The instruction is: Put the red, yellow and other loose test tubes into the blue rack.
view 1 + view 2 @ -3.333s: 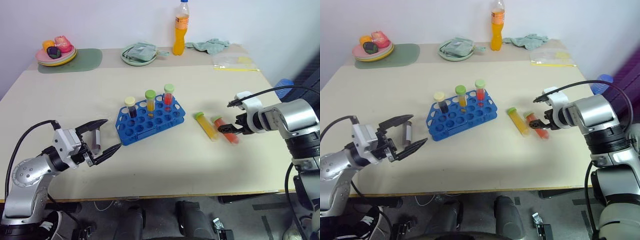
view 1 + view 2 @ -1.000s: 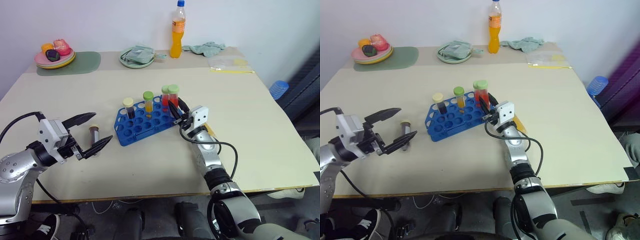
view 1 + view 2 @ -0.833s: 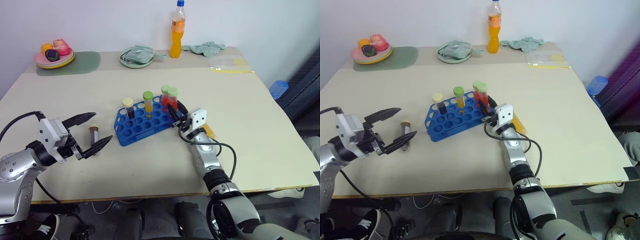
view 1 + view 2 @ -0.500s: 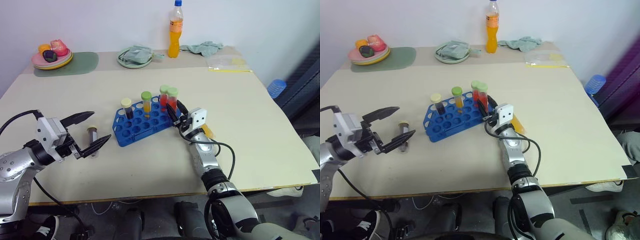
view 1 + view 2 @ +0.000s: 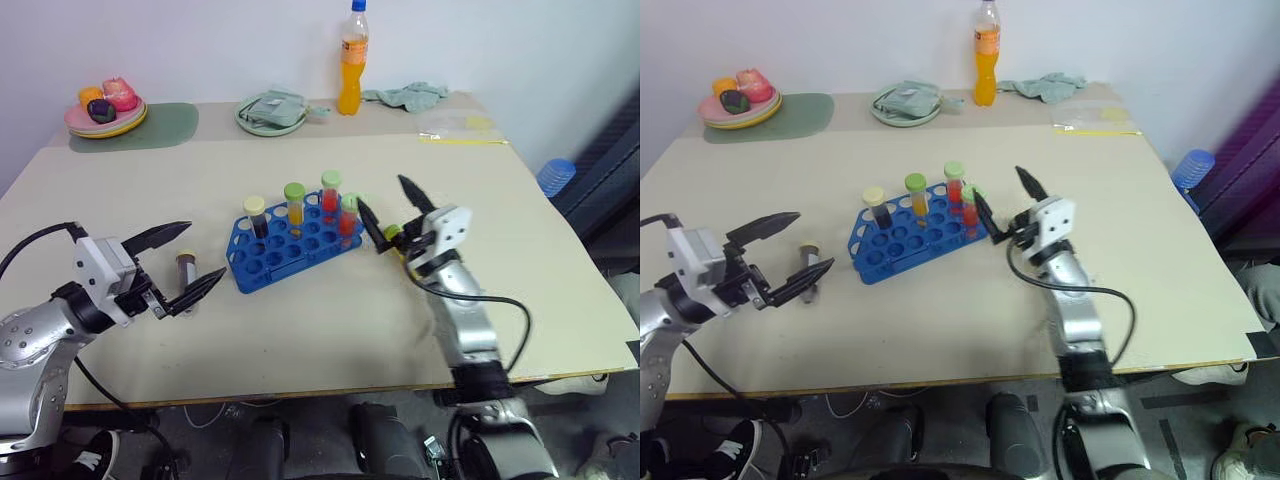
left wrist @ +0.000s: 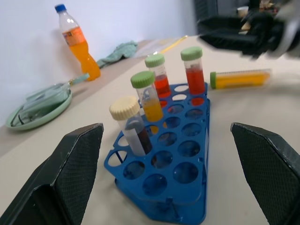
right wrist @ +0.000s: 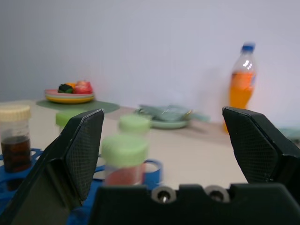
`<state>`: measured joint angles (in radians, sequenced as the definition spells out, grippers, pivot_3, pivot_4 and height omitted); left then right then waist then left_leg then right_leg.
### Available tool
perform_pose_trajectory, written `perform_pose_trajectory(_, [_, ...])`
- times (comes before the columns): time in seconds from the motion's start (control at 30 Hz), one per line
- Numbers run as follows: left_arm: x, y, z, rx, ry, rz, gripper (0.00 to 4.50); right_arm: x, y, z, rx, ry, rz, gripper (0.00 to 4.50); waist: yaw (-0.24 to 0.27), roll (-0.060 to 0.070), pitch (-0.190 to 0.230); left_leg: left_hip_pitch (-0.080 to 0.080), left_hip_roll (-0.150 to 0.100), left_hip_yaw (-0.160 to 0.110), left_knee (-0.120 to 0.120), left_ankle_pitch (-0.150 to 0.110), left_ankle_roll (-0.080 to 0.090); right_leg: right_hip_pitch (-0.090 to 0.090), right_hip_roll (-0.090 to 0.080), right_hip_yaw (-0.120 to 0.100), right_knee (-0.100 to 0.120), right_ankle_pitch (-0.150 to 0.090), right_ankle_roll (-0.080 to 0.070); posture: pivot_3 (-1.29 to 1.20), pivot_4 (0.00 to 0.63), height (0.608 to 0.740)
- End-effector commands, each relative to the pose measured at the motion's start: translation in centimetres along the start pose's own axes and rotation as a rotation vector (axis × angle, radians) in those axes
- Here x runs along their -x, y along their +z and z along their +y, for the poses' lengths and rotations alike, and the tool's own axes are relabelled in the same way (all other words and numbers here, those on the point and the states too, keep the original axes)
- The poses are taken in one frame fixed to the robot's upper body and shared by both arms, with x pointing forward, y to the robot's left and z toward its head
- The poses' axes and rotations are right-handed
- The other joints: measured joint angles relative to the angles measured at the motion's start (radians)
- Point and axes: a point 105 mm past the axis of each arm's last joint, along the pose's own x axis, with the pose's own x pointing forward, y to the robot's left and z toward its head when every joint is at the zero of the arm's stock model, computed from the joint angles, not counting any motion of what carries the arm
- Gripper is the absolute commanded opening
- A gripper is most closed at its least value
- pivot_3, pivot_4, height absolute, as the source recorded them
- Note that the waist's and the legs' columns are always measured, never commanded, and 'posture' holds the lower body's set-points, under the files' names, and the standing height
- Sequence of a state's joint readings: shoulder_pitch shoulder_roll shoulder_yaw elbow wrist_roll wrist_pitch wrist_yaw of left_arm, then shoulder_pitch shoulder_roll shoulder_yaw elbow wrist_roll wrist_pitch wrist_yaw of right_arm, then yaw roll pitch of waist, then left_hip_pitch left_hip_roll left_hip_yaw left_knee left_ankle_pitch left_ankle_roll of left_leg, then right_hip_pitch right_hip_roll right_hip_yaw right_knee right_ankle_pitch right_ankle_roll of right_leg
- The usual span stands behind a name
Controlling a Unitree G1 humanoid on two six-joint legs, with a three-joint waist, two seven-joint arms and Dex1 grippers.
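we find the blue rack (image 5: 295,237) mid-tabletop (image 5: 300,330) holding four upright tubes: a dark one (image 5: 257,215), an amber one (image 5: 295,203) and two red ones (image 5: 330,192) (image 5: 348,213). a yellow tube (image 6: 240,78) lies just right of the rack, and a dark tube (image 5: 186,270) lies to its left. the right gripper (image 5: 392,212) stands wide open and empty beside the rack. the left gripper (image 5: 190,264) is wide open well above the table, holding nothing.

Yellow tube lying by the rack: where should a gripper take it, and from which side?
Probably across the middle of the yellow tube, coming from above with one finger on each long side. It lies flat on the table, its green cap toward the rack, so the round body is free. The open right gripper is nearest.
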<state>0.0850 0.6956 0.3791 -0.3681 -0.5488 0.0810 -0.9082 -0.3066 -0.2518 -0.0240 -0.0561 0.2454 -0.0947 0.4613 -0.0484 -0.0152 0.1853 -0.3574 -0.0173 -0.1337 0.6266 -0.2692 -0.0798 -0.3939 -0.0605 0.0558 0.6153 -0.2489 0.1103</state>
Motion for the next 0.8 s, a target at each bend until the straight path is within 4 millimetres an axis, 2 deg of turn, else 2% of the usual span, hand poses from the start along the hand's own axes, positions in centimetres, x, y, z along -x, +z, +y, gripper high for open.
perform_pose_trajectory(0.03, [-0.3,0.6,-0.3,-0.032,-0.006,-0.031,4.5,2.9,0.2,-0.8,-0.076,0.011,0.128,4.45,0.007,-0.001,-0.001,0.0,0.0,0.0,0.0,0.0,0.0,0.0,0.0,0.0,0.0,0.0,0.0,0.0,0.15,0.74])
perform_pose_trajectory(0.1, [-0.5,0.4,-0.3,-0.033,-0.009,-0.034,4.5,4.3,-0.6,-1.2,-0.11,0.005,0.218,4.45,0.009,-0.003,-0.001,0.0,0.0,0.0,0.0,0.0,0.0,0.0,-0.001,0.0,-0.001,-0.001,0.0,0.0,0.15,0.74])
perform_pose_trajectory(0.13, [-0.6,0.3,-0.4,-0.03,-0.012,-0.035,4.5,4.4,-0.6,-1.3,-0.09,0.05,0.293,4.45,0.009,-0.003,-0.001,-0.001,0.0,0.0,0.0,0.0,0.0,0.0,-0.001,0.0,-0.002,-0.001,0.0,0.0,0.15,0.74])
perform_pose_trajectory(0.23, [-0.7,0.2,-0.5,-0.025,-0.021,-0.038,4.5,3.7,-0.3,-2.6,-0.012,0.092,0.474,4.45,0.003,0.003,0.003,-0.004,0.0,0.006,0.001,0.0,0.0,-0.003,-0.006,0.001,-0.004,-0.001,0.0,0.0,0.15,0.74])
perform_pose_trajectory(0.33, [-0.9,0.0,-0.4,-0.023,-0.022,-0.039,4.5,2.7,0.2,-3.6,-0.001,0.099,0.6,4.45,0.004,0.001,0.002,-0.004,0.003,0.01,0.001,0.0,0.0,-0.008,-0.006,0.0,-0.005,-0.001,0.0,0.0,0.15,0.74])
perform_pose_trajectory(0.43, [-1.2,-0.2,-0.3,-0.021,-0.023,-0.045,4.5,1.8,0.7,-3.5,-0.005,0.133,0.725,4.45,0.01,-0.002,0.0,-0.005,0.006,0.01,0.0,-0.001,0.001,-0.009,-0.003,-0.002,-0.004,0.0,-0.001,0.0,0.15,0.74])
perform_pose_trajectory(0.5, [-1.3,-0.3,-0.6,-0.017,-0.028,-0.046,4.5,1.4,0.1,-3.3,0.023,0.137,0.836,4.45,0.013,-0.003,0.0,-0.008,0.007,0.01,-0.001,-0.001,0.001,-0.011,-0.002,-0.004,-0.004,0.003,-0.004,0.0,0.15,0.74])
perform_pose_trajectory(0.6, [-1.5,-0.4,-0.7,-0.015,-0.028,-0.051,4.5,1.4,-0.3,-2.5,-0.061,0.185,0.951,4.45,0.013,-0.003,-0.001,-0.013,0.006,0.01,0.0,-0.001,0.002,-0.015,-0.002,-0.004,-0.005,0.005,-0.007,0.0,0.15,0.74])
perform_pose_trajectory(0.8, [-1.2,-0.4,-1.2,-0.015,-0.016,-0.052,4.5,2.3,-2.4,-4.5,-0.066,0.084,1.196,4.45,0.013,-0.004,-0.001,-0.014,0.005,0.01,0.002,-0.001,0.002,-0.015,-0.002,-0.004,-0.005,0.005,-0.007,0.0,0.15,0.74])
